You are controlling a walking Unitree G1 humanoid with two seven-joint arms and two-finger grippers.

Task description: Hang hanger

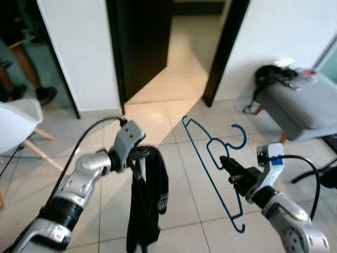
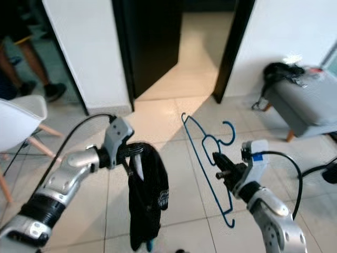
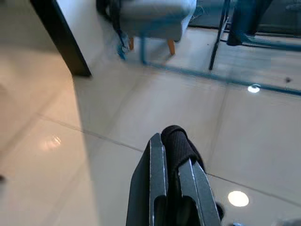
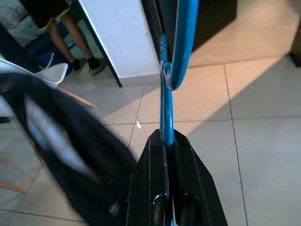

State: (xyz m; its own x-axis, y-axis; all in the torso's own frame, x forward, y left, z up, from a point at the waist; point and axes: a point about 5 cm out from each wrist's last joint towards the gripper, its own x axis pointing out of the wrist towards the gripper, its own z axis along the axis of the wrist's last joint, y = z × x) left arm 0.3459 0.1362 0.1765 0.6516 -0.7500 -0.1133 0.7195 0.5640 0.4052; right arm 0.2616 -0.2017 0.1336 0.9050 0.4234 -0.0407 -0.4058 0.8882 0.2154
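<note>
Hidden: the person [image 1: 21, 52] by the wall [image 1: 79, 47] is cut off above the legs; the chair [image 1: 18, 124] left of the doorway [image 1: 168, 47] runs out of view; the lower end of the garment [image 2: 147, 200] leaves the bottom edge in the left eye view; the bag [image 1: 271, 76] on the stool [image 1: 303, 105] is blurred.
Left gripper [image 1: 141, 154]: left of the hanger [image 1: 210, 168], fingers [image 3: 157, 188] closed narrow on a fold of the garment, which hangs straight down from them, clear of the floor [image 1: 179, 121].
Right gripper [image 1: 227, 166]: fingers [image 4: 155, 188] pinched tight on the hanger's blue wire, just below its hook.
Hanger position: held in the air between garment and stool, touching neither, in front of the doorway.
Hanger axis: long axis slants from the upper end nearest the doorway down toward the robot; the hook curls up and toward the stool; the lower end finishes in a small upturned curl.
Edges: the dark door frames stand well beyond the hanger's upper end; the stool's corner lies near the right arm.
Open room: bare tiled floor lies under both arms and runs on through the doorway.
Hard to tell: in the right wrist view the garment is a dark blur beside the hanger.
</note>
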